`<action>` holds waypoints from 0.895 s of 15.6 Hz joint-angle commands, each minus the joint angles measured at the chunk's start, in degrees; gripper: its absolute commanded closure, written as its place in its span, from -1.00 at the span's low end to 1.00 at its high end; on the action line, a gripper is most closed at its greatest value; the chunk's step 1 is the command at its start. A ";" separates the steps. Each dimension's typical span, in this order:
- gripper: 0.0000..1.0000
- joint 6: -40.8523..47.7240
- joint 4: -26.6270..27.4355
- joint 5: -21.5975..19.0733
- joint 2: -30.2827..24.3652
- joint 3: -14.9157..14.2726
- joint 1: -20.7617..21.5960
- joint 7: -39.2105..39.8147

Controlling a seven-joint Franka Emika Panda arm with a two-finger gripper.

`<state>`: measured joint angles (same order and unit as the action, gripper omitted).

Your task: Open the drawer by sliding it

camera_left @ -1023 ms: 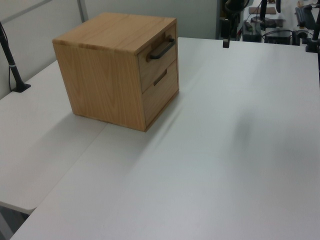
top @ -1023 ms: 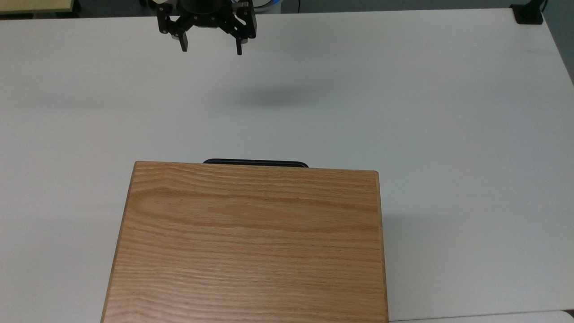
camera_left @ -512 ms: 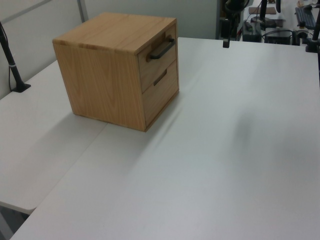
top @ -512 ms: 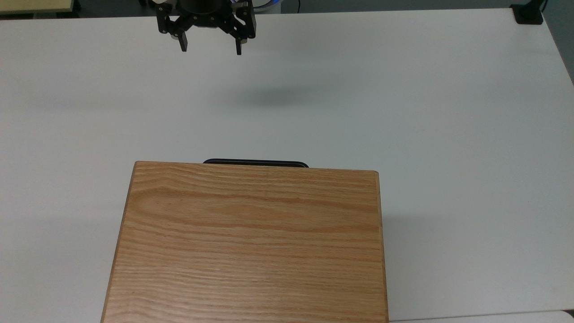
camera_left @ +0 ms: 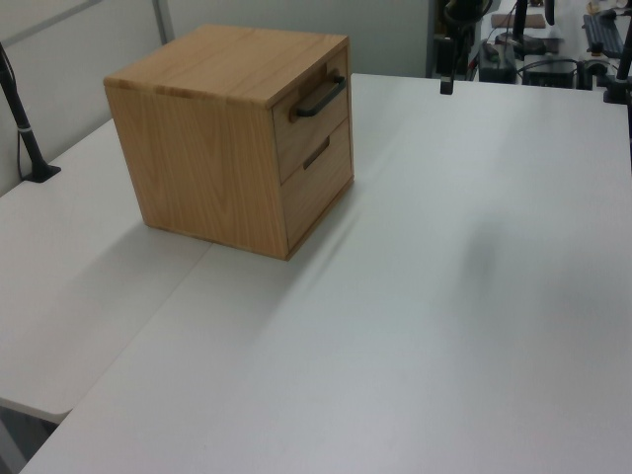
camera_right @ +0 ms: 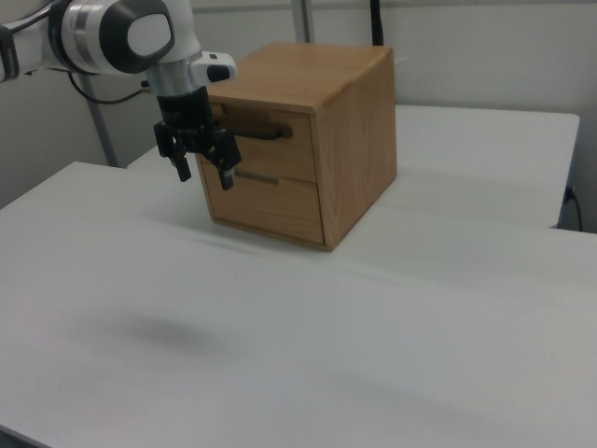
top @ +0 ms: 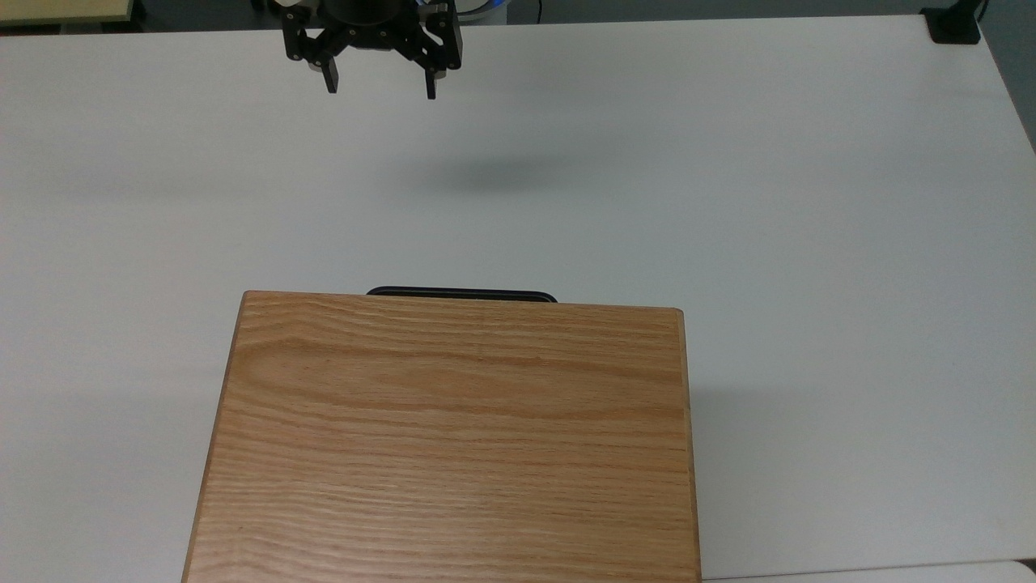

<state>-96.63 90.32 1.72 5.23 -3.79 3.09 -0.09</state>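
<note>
- Nothing is shifting much against the earlier frames: the gripper (top: 379, 87) is hovering at the same spot at the upper left of the top view, and the cabinet (top: 445, 437) is sitting where it was.
- Both black fingers (top: 330, 79) are pointing down with a clear gap between them, gripping nothing.
- Across the right view, the gripper (camera_right: 203, 175) is hanging in the upper left, above the white table (camera_right: 298, 336), overlapping the cabinet (camera_right: 354, 140) front as that camera sees it; its faint shadow is lying on the table at the lower left.
- Toward the left view's top edge, one dark finger (camera_left: 446, 85) is showing right of centre, well apart from the cabinet (camera_left: 207, 148).
- The drawer (camera_left: 314, 117) is sitting closed, its front panel flush with the cabinet face, in the upper slot above a second drawer front (camera_left: 321, 176).
- Its black bar handle (top: 461, 294) is peeking out past the cabinet's far edge at the middle of the top view, well below the gripper.
</note>
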 commanded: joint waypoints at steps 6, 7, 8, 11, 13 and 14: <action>-1.00 1.36 -0.58 0.92 -0.04 -0.26 0.16 1.32; -1.00 1.44 -0.58 0.83 -0.04 -0.26 0.25 1.23; -1.00 1.36 -0.58 0.57 -0.04 -0.26 0.25 0.71; -1.00 1.53 -0.58 -0.05 -0.13 -0.43 0.16 0.18; -1.00 1.09 -0.58 -1.36 -0.04 -0.61 0.16 -3.58; -1.00 0.66 -0.58 -2.07 -0.04 -0.61 0.07 -5.43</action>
<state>-96.63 90.32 1.46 5.23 -3.85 3.09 -1.21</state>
